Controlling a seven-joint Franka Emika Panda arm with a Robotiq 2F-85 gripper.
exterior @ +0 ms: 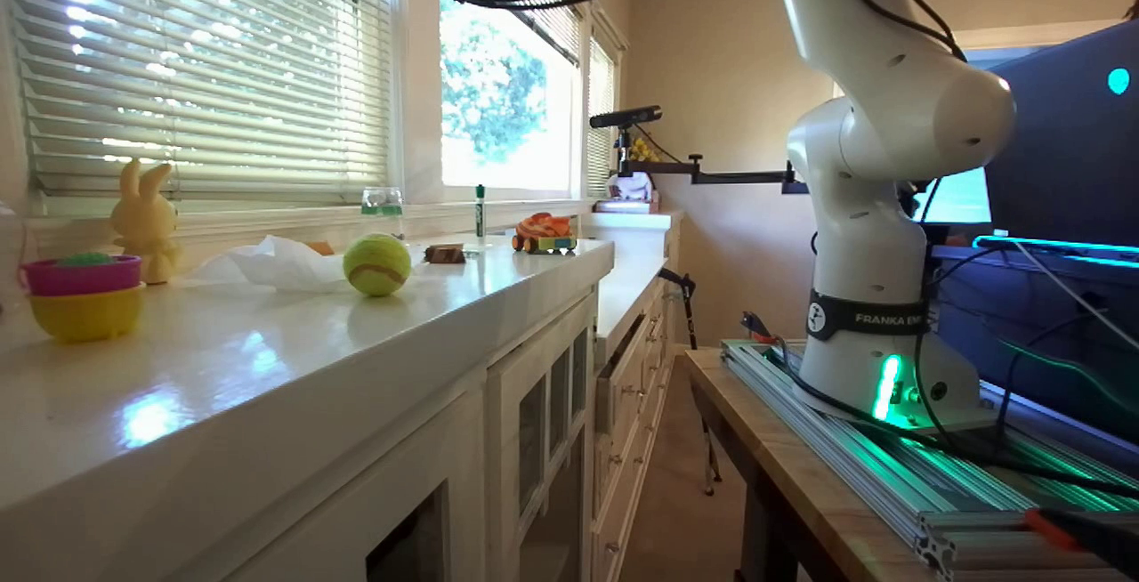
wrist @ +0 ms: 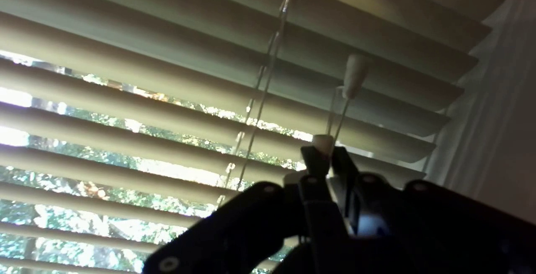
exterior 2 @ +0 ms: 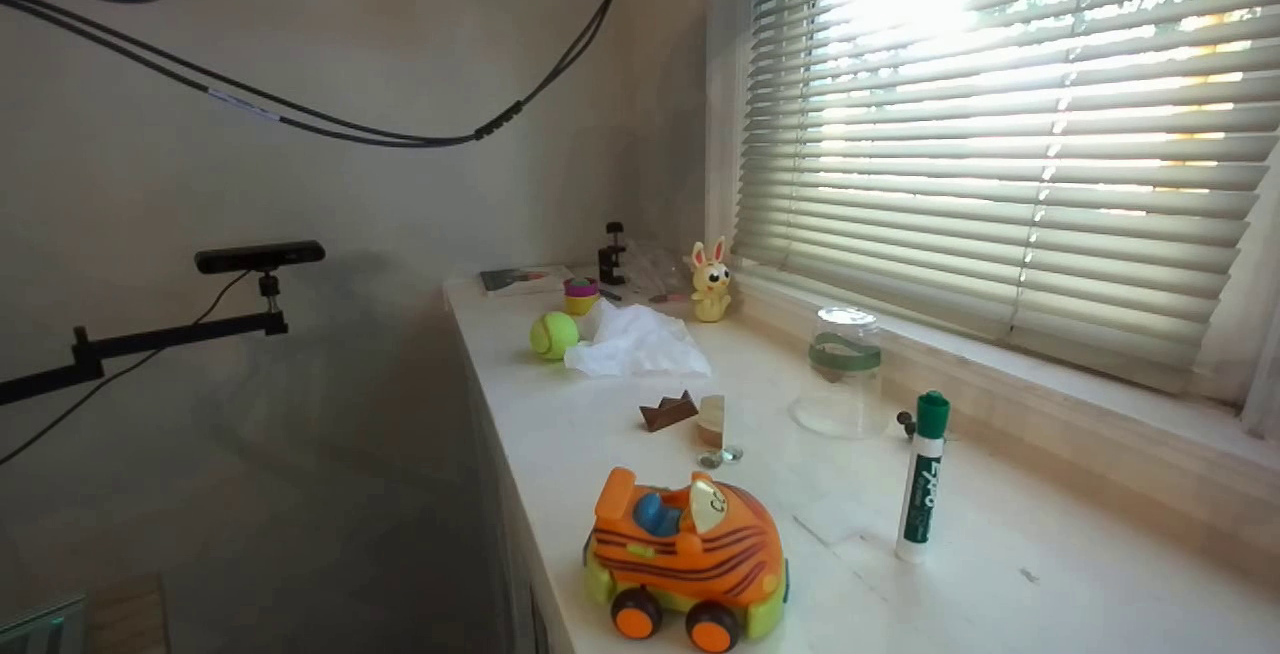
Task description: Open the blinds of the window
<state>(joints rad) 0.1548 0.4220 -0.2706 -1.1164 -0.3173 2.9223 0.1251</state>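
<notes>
On the left of the wrist view spread the slats of the white blinds [wrist: 197,89], behind the gripper [wrist: 330,156], with strips of green trees seen in the gaps. Further to the right, thin cords [wrist: 270,66] cross the slats. Then come the fingers [wrist: 316,161], which stand close together, with only a narrow slit between their tips. A pull cord [wrist: 341,119] goes from a pale tassel [wrist: 355,75] towards this slit, and a pale knob [wrist: 323,142] appears just at the fingertips; whether the fingers have hold of the cord or the knob, I cannot tell.

In both exterior views the blinds hang lowered over the window [exterior 2: 727,114], and light passes between the slats. On the white counter [exterior: 311,324] below it, in an exterior view, there are from left to right: a pink cup [exterior: 84,278] stacked above a yellow cup [exterior: 87,311], a rabbit figure [exterior: 145,217] partly covering the lowest slats, a crumpled white sheet [exterior: 271,263], a tennis ball [exterior: 376,264], a clear jar [exterior: 383,204], a marker [exterior: 480,211] standing upright, and a toy car [exterior: 545,233]. Black cables [exterior: 498,4] sag across the next window [exterior: 494,84], and at the right rises the robot arm [exterior: 876,137], whose upper end goes out of view.
</notes>
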